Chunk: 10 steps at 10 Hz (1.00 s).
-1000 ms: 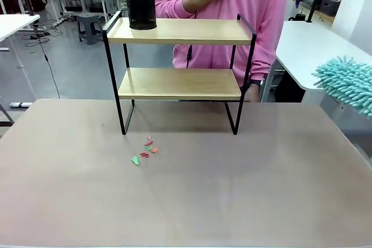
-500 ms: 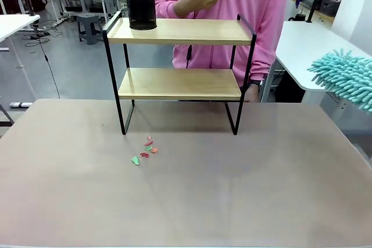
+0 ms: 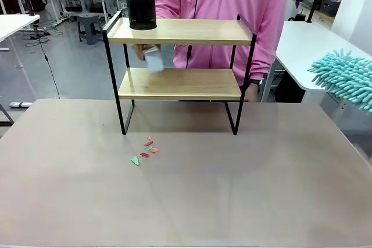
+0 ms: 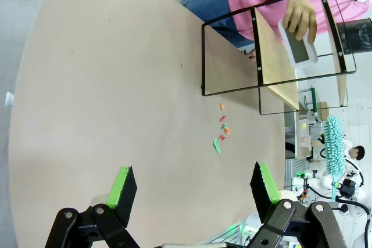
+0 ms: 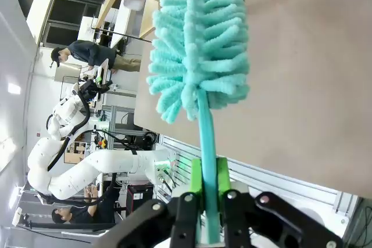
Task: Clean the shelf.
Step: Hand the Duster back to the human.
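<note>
Your right claw (image 5: 209,198) stayed clamped on the duster (image 3: 346,79), and your left claw (image 4: 192,185) gaped empty. The person's hand (image 4: 300,15) came down with a pale object (image 3: 153,60) between the tiers of the shelf (image 3: 180,83), far across the counter (image 3: 232,190), so wiping probably had to wait.

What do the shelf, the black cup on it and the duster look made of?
The shelf: pale boards with a matte wood grain, perhaps laminate; thin black frame, likely painted metal. The black cup: probably metal mesh, judging by its finely dotted wall. The duster: teal fluffy strands, likely microfibre chenille; smooth handle, plastic-looking.
</note>
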Tool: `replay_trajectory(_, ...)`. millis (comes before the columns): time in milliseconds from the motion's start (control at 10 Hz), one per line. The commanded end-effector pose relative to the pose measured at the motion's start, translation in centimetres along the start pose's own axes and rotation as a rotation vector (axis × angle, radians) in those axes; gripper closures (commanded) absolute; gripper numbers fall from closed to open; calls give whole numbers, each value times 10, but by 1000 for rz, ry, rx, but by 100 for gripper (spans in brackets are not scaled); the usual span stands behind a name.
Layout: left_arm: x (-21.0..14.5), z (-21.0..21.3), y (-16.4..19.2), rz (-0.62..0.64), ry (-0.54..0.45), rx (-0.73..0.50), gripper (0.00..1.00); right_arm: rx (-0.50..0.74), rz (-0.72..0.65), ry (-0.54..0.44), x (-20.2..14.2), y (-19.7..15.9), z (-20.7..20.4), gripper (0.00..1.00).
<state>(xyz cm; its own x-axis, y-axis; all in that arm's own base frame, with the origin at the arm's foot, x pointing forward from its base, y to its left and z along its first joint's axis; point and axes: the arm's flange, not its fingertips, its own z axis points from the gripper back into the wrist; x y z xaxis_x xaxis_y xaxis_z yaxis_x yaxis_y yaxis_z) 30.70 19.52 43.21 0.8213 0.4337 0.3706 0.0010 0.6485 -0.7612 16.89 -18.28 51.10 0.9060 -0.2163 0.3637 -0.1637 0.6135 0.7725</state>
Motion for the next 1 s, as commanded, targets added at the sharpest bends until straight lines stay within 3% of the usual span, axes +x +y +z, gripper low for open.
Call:
replay_trajectory(0,-1,-1,0,-16,-7,-16,0,0,14,7,-1,1,6,88)
replay_trajectory(500,0,0,0,0,0,0,0,0,0,0,0,0,0,88)
replay_trajectory(700,20,-17,-63,-163,84,-183,0,133,174,-48,38,54,1,88)
replay_trajectory(800,25,-27,-102,-275,120,-287,0,256,311,-14,46,93,5,88)
replay_trajectory(900,19,-42,-142,-342,230,-444,0,336,448,96,39,127,-3,88)
